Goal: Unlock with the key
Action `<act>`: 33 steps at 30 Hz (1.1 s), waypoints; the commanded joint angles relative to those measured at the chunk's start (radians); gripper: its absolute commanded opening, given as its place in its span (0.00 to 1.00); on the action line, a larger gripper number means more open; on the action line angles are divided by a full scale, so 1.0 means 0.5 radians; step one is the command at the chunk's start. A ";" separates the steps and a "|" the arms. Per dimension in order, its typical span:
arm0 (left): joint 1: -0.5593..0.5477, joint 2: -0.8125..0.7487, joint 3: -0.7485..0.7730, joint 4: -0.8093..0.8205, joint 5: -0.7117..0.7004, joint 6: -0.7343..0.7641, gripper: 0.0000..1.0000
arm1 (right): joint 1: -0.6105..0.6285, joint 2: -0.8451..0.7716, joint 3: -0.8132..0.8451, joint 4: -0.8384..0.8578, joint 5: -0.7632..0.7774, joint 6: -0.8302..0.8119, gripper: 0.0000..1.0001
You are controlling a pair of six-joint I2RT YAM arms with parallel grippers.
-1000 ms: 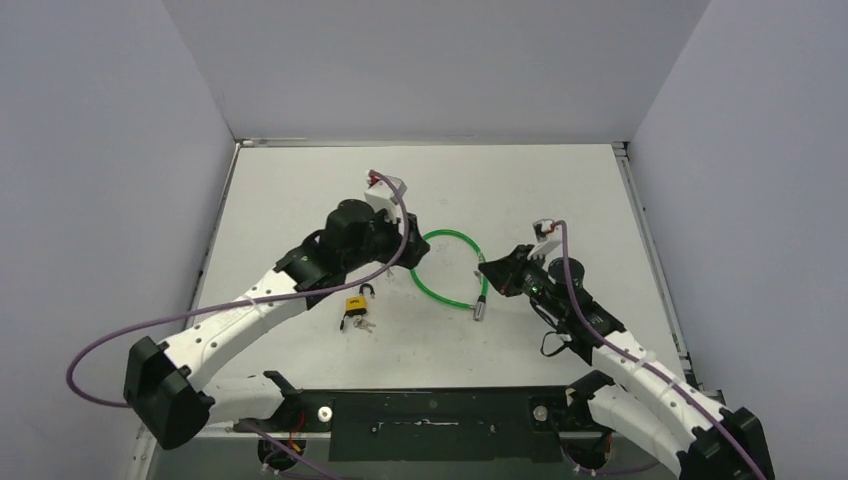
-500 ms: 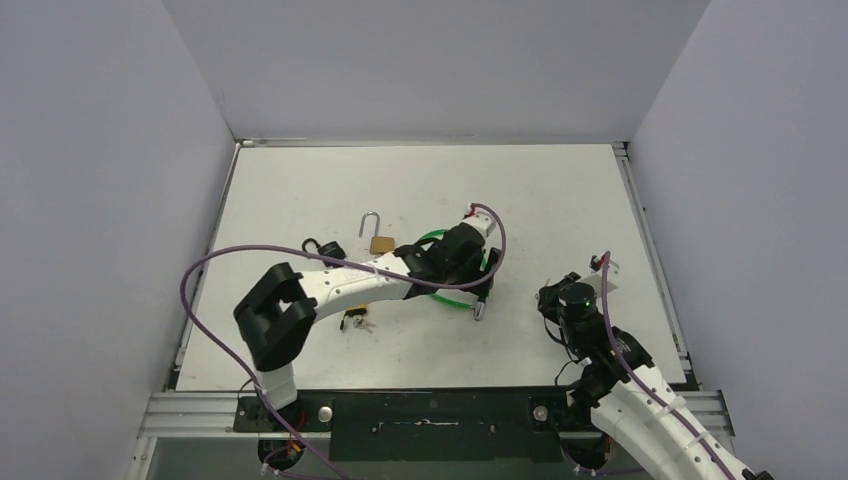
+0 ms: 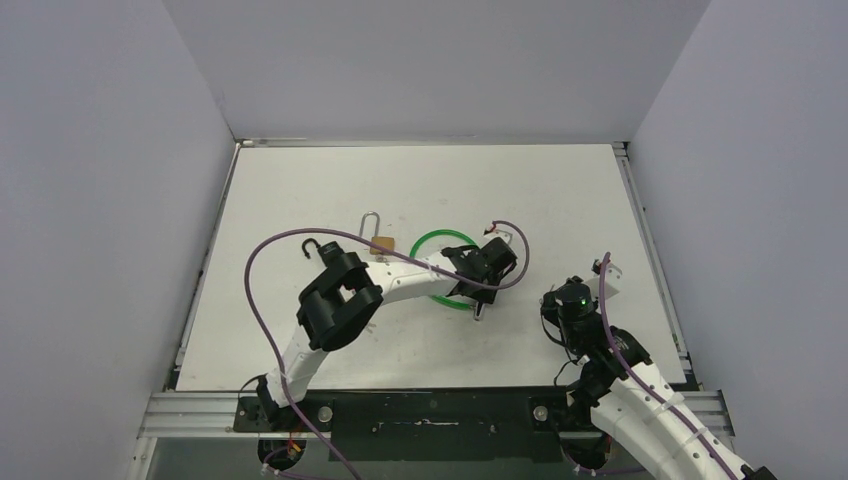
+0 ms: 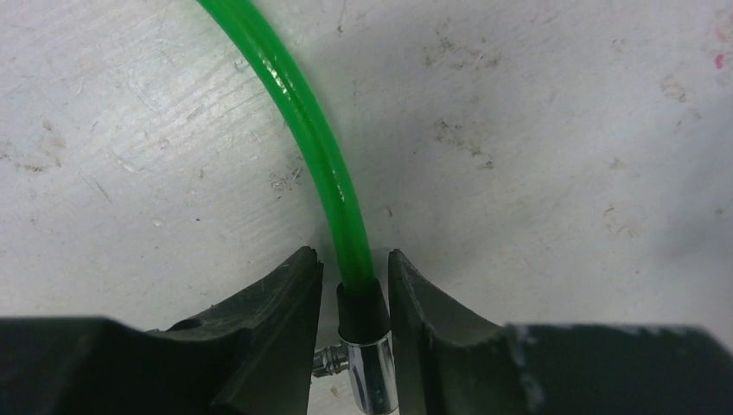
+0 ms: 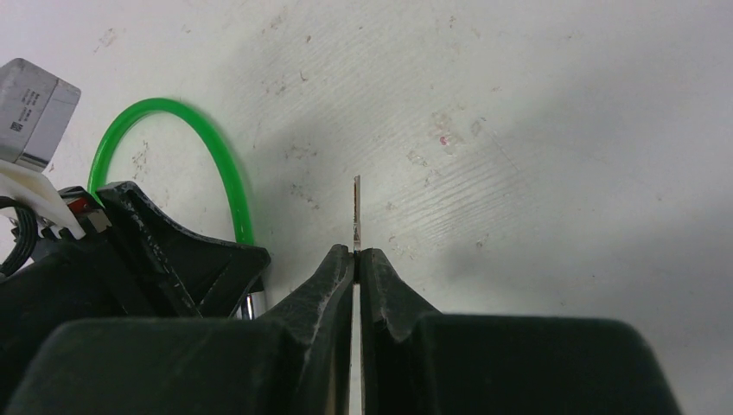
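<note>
green cable end [image 4: 361, 313] between left gripper's [image 4: 353, 261] narrow jaws, perhaps touching.

Left end effector [image 4: 354, 285] slightly parted; right end effector [image 5: 356, 252] clamped.

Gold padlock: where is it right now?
In the top view, the gold padlock lies on the table left of centre. It is just left of the green cable loop and just beyond the left arm.

scuffed white table [image 3: 300, 190] under a green cable loop [image 3: 428, 239] and brass padlock [image 3: 381, 244]
</note>
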 commanded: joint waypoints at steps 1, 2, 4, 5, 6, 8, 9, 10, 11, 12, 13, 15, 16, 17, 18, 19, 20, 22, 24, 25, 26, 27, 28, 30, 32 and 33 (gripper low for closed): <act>0.000 0.069 0.149 -0.089 -0.029 -0.039 0.30 | -0.016 0.012 0.004 0.048 0.051 0.011 0.00; 0.000 0.085 0.155 -0.094 -0.024 -0.038 0.23 | -0.016 0.017 0.002 0.050 0.050 0.011 0.00; 0.000 0.116 0.181 -0.130 -0.048 -0.040 0.13 | -0.019 0.029 -0.003 0.062 0.042 0.010 0.00; 0.000 0.129 0.195 -0.152 -0.076 -0.041 0.08 | -0.019 0.034 -0.009 0.074 0.040 0.007 0.00; 0.000 0.136 0.199 -0.165 -0.092 -0.040 0.00 | -0.019 0.042 -0.016 0.088 0.041 0.009 0.00; 0.010 0.133 0.200 -0.168 -0.112 -0.040 0.00 | -0.019 0.053 -0.037 0.144 0.032 0.008 0.00; 0.018 0.121 0.198 -0.160 -0.119 -0.037 0.00 | -0.019 0.058 -0.046 0.188 0.020 -0.004 0.00; 0.029 0.099 0.195 -0.148 -0.126 -0.038 0.00 | -0.019 0.066 -0.055 0.241 0.001 -0.018 0.00; 0.043 0.070 0.188 -0.132 -0.128 -0.038 0.00 | -0.019 0.075 -0.064 0.297 -0.023 -0.039 0.00; 0.060 0.032 0.177 -0.109 -0.122 -0.049 0.00 | -0.019 0.080 -0.068 0.353 -0.055 -0.071 0.00; 0.084 -0.014 0.158 -0.079 -0.101 -0.059 0.00 | -0.019 0.086 -0.073 0.403 -0.091 -0.103 0.00; 0.144 -0.117 0.083 0.025 -0.019 -0.101 0.00 | -0.019 0.087 -0.086 0.496 -0.166 -0.166 0.00; 0.180 -0.171 0.044 0.078 0.024 -0.130 0.00 | -0.019 0.080 -0.094 0.544 -0.213 -0.208 0.00; 0.213 -0.224 0.009 0.135 0.068 -0.164 0.00 | -0.019 0.069 -0.106 0.597 -0.265 -0.254 0.00; 0.244 -0.274 -0.019 0.185 0.102 -0.198 0.00 | -0.017 0.054 -0.117 0.661 -0.331 -0.304 0.00; 0.269 -0.316 -0.042 0.232 0.129 -0.235 0.00 | -0.019 0.037 -0.135 0.727 -0.409 -0.361 0.00; 0.289 -0.356 -0.059 0.278 0.142 -0.266 0.00 | -0.017 0.026 -0.150 0.802 -0.493 -0.415 0.00; 0.311 -0.422 -0.088 0.386 0.149 -0.312 0.00 | -0.016 0.020 -0.193 0.981 -0.668 -0.514 0.00; 0.330 -0.465 -0.107 0.470 0.156 -0.371 0.00 | -0.016 0.057 -0.230 1.115 -0.808 -0.573 0.00; 0.345 -0.479 -0.110 0.507 0.186 -0.404 0.00 | -0.016 0.090 -0.238 1.180 -0.866 -0.590 0.00; 0.362 -0.487 -0.110 0.533 0.217 -0.453 0.00 | -0.016 0.134 -0.242 1.232 -0.927 -0.606 0.00; 0.378 -0.496 -0.117 0.560 0.244 -0.495 0.00 | -0.014 0.184 -0.239 1.283 -0.989 -0.620 0.00; 0.397 -0.508 -0.125 0.587 0.264 -0.535 0.00 | -0.013 0.232 -0.232 1.337 -1.048 -0.627 0.00; 0.425 -0.542 -0.154 0.657 0.311 -0.620 0.00 | -0.009 0.346 -0.216 1.421 -1.151 -0.631 0.00; 0.460 -0.575 -0.197 0.725 0.383 -0.703 0.00 | 0.000 0.416 -0.195 1.460 -1.178 -0.614 0.00; 0.479 -0.589 -0.215 0.751 0.413 -0.746 0.00 | 0.004 0.437 -0.194 1.481 -1.185 -0.604 0.00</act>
